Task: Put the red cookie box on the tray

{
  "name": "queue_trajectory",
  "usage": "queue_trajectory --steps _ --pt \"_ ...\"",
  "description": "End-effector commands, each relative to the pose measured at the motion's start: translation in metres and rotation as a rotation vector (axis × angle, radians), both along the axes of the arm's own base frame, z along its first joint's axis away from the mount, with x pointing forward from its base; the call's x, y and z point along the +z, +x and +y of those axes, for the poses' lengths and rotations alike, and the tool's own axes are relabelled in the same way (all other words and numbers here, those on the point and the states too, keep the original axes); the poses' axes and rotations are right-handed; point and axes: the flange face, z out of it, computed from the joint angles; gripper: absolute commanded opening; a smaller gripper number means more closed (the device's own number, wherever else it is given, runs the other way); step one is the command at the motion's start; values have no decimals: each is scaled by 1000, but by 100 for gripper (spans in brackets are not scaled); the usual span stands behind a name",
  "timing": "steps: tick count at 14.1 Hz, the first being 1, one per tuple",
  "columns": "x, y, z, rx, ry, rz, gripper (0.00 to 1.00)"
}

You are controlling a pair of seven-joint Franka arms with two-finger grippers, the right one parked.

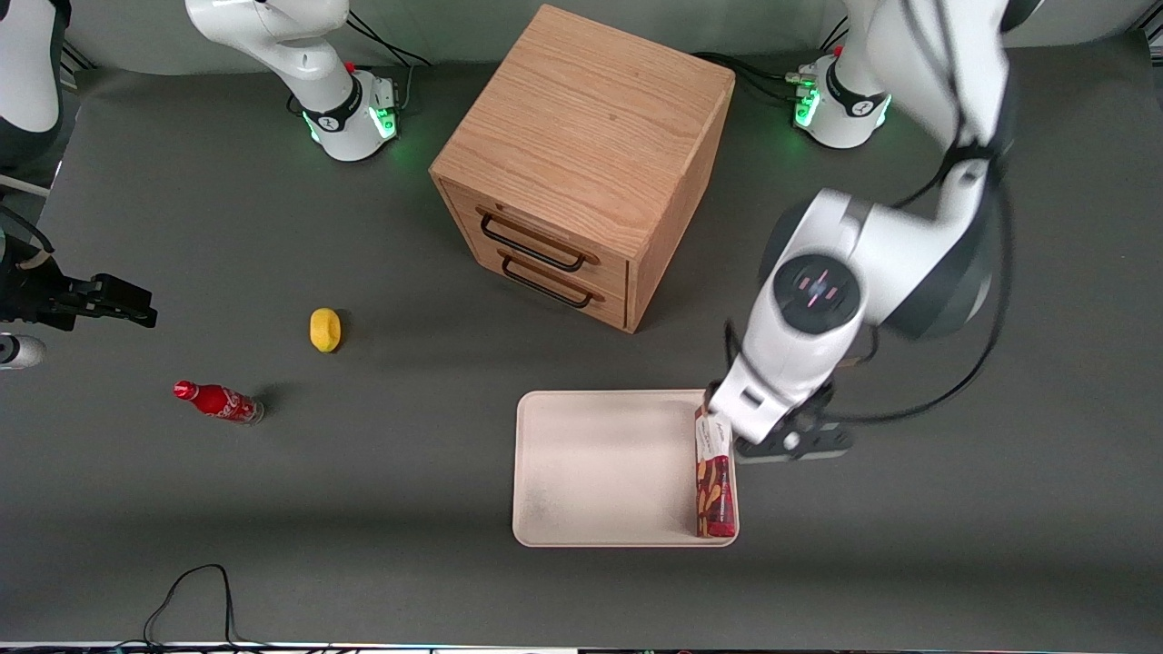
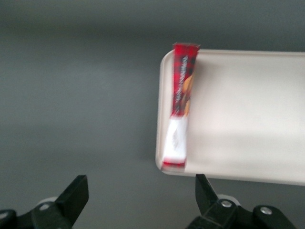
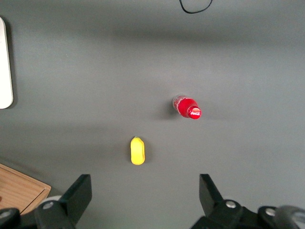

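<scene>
— End effector [image 2: 138,200] first: where is it, and what is it doing?

— It hangs over the tray's [image 1: 600,472] edge toward the working arm's end of the worktop [image 1: 363,527], high above the white label end of the red cookie box [image 1: 714,481]. Its two black fingers [image 2: 74,195] are spread wide with nothing between them, and the box lies clear of them.

— So where is the box?

— Flat inside the tray, pressed along the short rim on the working arm's side. Its dark red end reaches the tray corner nearest the front camera; the white end points toward the wooden two-drawer cabinet [image 1: 581,173].

— And the tray itself?

— Cream-white, rounded corners, faintly smudged, sitting close to the worktop edge nearest the front camera. The box is the only thing on it.

— What lies around it?

— The cabinet stands farther from the front camera than the tray, its drawer fronts turned partly toward that camera. Toward the parked arm's end lie a yellow lemon-like object [image 1: 325,329] and a small red cola bottle [image 1: 218,401], well apart from the tray. A black cable [image 1: 195,590] loops at the worktop's nearest edge.
</scene>
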Motion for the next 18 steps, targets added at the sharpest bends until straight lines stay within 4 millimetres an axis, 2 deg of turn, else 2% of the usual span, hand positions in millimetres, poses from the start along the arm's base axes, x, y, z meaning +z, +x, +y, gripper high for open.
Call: queue_trajectory --steps 1,3,5,7,9,13,15,17,18 --pt "76 -38 39 30 5 39 100" --pt "100 -53 60 -8 10 93 100" --pt "127 -63 101 -15 -24 105 100" --pt "143 -77 151 -30 -39 104 100" --pt "144 -84 188 -46 -45 102 100" --pt "135 -79 248 -66 -87 96 100" --pt "133 -75 256 -77 -95 77 100" --pt "123 -75 273 -51 -98 28 100" --pt "116 -76 272 -52 -98 13 100"
